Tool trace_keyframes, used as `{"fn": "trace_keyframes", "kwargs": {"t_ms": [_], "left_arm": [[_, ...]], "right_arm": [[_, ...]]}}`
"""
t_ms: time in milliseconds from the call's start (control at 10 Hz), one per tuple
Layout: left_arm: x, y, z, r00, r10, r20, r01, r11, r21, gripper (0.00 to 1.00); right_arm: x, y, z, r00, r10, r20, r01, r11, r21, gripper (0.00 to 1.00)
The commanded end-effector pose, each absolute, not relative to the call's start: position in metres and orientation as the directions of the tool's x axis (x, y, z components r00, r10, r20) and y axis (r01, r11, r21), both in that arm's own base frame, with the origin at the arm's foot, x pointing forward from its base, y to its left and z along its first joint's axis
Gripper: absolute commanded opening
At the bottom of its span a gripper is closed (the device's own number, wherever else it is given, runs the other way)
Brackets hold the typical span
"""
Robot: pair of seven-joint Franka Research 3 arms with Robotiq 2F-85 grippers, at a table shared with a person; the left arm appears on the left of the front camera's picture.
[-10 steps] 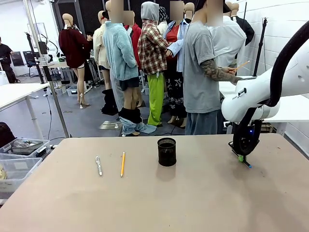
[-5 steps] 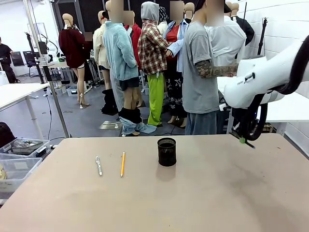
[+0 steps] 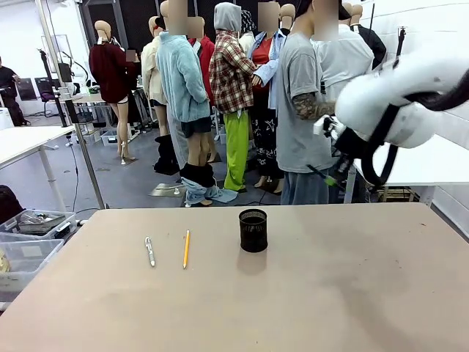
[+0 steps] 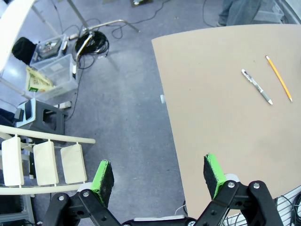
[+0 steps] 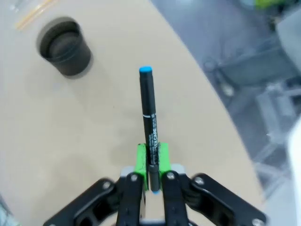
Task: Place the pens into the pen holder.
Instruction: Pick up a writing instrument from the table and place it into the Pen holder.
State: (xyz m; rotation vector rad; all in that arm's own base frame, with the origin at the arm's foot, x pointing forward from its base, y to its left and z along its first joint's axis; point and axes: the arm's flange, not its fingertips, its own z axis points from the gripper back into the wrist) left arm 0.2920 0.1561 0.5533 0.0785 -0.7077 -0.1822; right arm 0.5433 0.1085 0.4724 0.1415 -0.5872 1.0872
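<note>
Plainly the carry step is in hand: over the tan table, the right gripper is clamped tight on a black marker, with the pen holder ahead of it and off to one side. The next move likely calls for swinging over the cup's mouth, tipping the marker down and letting go. The left gripper gapes wide and empty off the table edge, the silvery pen and yellow pencil lying far ahead of it, side by side but apart; the holder is a small upright black cup with nothing sticking out, the marker slim and blue-ended.
</note>
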Motion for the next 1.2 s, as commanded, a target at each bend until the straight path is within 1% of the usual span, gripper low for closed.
{"fn": "trace_keyframes", "kwargs": {"t_ms": [0, 100, 200, 400, 500, 600, 700, 800, 900, 1000, 1100], "left_arm": [[0.294, 0.157, 0.553, 0.739, -0.178, 0.650, 0.127, 0.984, 0.125, 1.00], [0.294, 0.157, 0.553, 0.739, -0.178, 0.650, 0.127, 0.984, 0.125, 1.00], [0.294, 0.157, 0.553, 0.739, -0.178, 0.650, 0.127, 0.984, 0.125, 1.00], [0.294, 0.157, 0.553, 0.739, -0.178, 0.650, 0.127, 0.984, 0.125, 1.00], [0.294, 0.157, 0.553, 0.739, -0.178, 0.650, 0.127, 0.984, 0.125, 1.00], [0.294, 0.157, 0.553, 0.739, -0.178, 0.650, 0.127, 0.984, 0.125, 1.00], [0.294, 0.157, 0.553, 0.739, -0.178, 0.650, 0.127, 0.984, 0.125, 1.00], [0.294, 0.157, 0.553, 0.739, -0.178, 0.650, 0.127, 0.984, 0.125, 1.00], [0.294, 0.157, 0.553, 0.739, -0.178, 0.650, 0.127, 0.984, 0.125, 1.00], [0.294, 0.157, 0.553, 0.739, -0.178, 0.650, 0.127, 0.984, 0.125, 1.00], [0.294, 0.157, 0.553, 0.739, -0.178, 0.650, 0.127, 0.984, 0.125, 1.00]], "right_arm": [[0.566, 0.108, 0.458, 0.012, 0.704, 0.710, -0.989, 0.113, -0.095, 0.00], [0.580, 0.123, 0.449, -0.109, 0.591, 0.800, -0.994, -0.043, -0.104, 0.00], [0.594, 0.135, 0.439, -0.123, 0.543, 0.830, -0.992, -0.074, -0.099, 0.00], [0.609, 0.157, 0.430, -0.200, 0.401, 0.894, -0.978, -0.134, -0.159, 0.00], [0.612, 0.171, 0.421, -0.204, 0.349, 0.915, -0.971, -0.191, -0.144, 0.00], [0.616, 0.181, 0.411, -0.111, 0.398, 0.911, -0.987, -0.150, -0.055, 0.00], [0.600, 0.166, 0.428, -0.233, 0.388, 0.892, -0.972, -0.120, -0.202, 0.00], [0.600, 0.166, 0.428, -0.233, 0.388, 0.892, -0.972, -0.120, -0.202, 0.00], [0.605, 0.173, 0.407, -0.201, 0.352, 0.914, -0.975, -0.163, -0.152, 0.00], [0.611, 0.188, 0.400, -0.229, 0.304, 0.925, -0.943, -0.306, -0.133, 0.00], [0.618, 0.200, 0.388, -0.209, 0.253, 0.945, -0.911, -0.401, -0.094, 0.00]]}}
